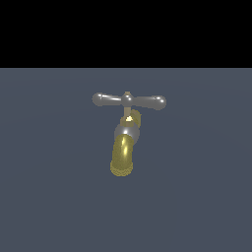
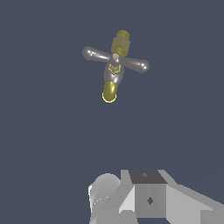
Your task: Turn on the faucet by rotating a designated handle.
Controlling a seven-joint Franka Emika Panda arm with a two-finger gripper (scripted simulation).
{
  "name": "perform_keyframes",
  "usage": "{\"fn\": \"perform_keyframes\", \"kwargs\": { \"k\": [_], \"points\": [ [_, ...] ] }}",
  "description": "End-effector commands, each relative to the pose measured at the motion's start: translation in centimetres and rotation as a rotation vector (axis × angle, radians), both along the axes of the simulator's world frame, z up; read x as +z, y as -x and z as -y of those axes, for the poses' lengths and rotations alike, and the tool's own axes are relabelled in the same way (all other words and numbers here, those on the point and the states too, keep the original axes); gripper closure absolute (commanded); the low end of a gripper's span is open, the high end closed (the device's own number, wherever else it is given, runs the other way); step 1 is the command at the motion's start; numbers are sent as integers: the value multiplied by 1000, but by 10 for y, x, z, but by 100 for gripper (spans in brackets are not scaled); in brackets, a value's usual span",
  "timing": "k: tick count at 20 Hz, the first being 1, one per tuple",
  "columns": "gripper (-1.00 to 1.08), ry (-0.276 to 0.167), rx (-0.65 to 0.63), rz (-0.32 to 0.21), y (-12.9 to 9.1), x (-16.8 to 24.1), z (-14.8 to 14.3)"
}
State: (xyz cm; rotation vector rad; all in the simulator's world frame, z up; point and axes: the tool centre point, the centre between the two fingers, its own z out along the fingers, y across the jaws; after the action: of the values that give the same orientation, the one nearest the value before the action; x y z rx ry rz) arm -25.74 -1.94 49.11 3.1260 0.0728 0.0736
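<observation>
Handle [image 2: 116,59] well apart from hand [image 2: 131,197], toward 12 o'clock in wrist view; crossbar long axis runs 10-to-4 o'clock atop faucet [image 2: 113,72]. Hand spread: cannot tell.

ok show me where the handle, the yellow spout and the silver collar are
handle [image 1: 129,100]: exterior view, hub of the crossbar.
yellow spout [image 1: 122,156]: exterior view, lower run of the pipe.
silver collar [image 1: 126,132]: exterior view, its front face.
</observation>
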Motion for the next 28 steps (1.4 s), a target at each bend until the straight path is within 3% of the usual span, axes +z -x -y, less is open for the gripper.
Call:
{"fn": "perform_keyframes", "kwargs": {
  "k": [1, 13, 28],
  "points": [
    [108, 0, 32, -1, -2, -7, 4],
    [108, 5, 290, -11, -24, -65, 31],
    [108, 12, 661, -26, -66, -149, 61]
  ]
}}
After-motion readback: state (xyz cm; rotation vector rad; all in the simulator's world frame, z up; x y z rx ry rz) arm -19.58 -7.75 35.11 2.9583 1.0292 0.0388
